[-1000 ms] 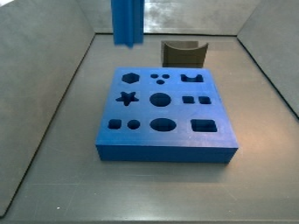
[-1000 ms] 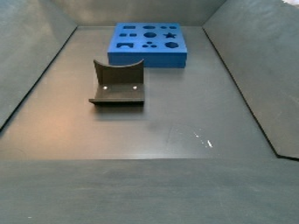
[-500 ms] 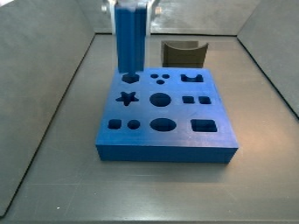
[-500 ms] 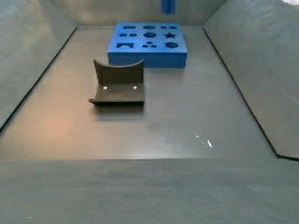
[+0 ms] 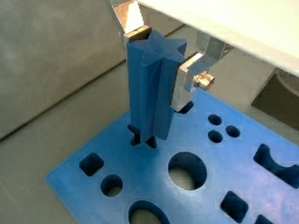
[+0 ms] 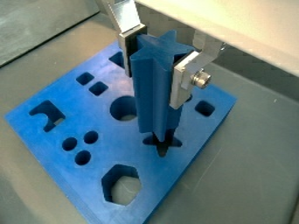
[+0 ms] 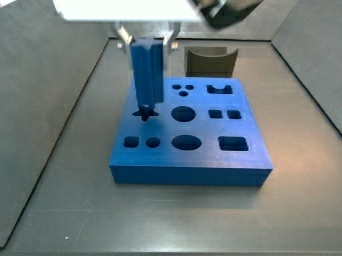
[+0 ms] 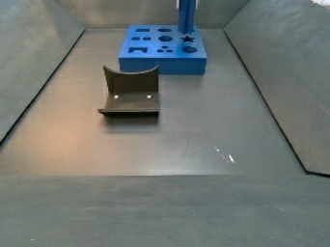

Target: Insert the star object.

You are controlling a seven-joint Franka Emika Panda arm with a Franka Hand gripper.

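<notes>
Star object: one tall, narrow bright-blue peg (image 5: 149, 92) with ridged, star-section sides is being held upright; its matte faces are being shown in both wrist views (image 6: 156, 87).
Gripper: the gripper (image 5: 160, 59) is being seen over the board's star hole, its flat silver fingers (image 6: 184, 77) being pressed against opposite sides of the star object near its top, so the peg is being gripped.
Peg's place: the lower tip is being shown just above the star-shaped hole (image 6: 162, 144), not yet in it. In a side view the peg (image 7: 146, 74) is being seen standing over the board's left part, toward the back of the bench.
Board: one wide, flat blue board (image 7: 187, 165) with shaped holes is being shown lying near the bench's rear edge (image 8: 137, 66); round, square, hexagonal and arched cut-outs are being seen, smooth-walled and dark inside.
Curved block: one dark grey curved block (image 8: 130, 92) is being shown apart from the board, nearer the bench's middle.
Change: compared with half a second earlier, the peg is being seen lower, its tip now just above the star hole, and the gripper's pale body (image 7: 123, 10) is now being seen in the side view.
Bench: a dull grey floor (image 8: 180, 164) with sloping grey walls is being shown.
</notes>
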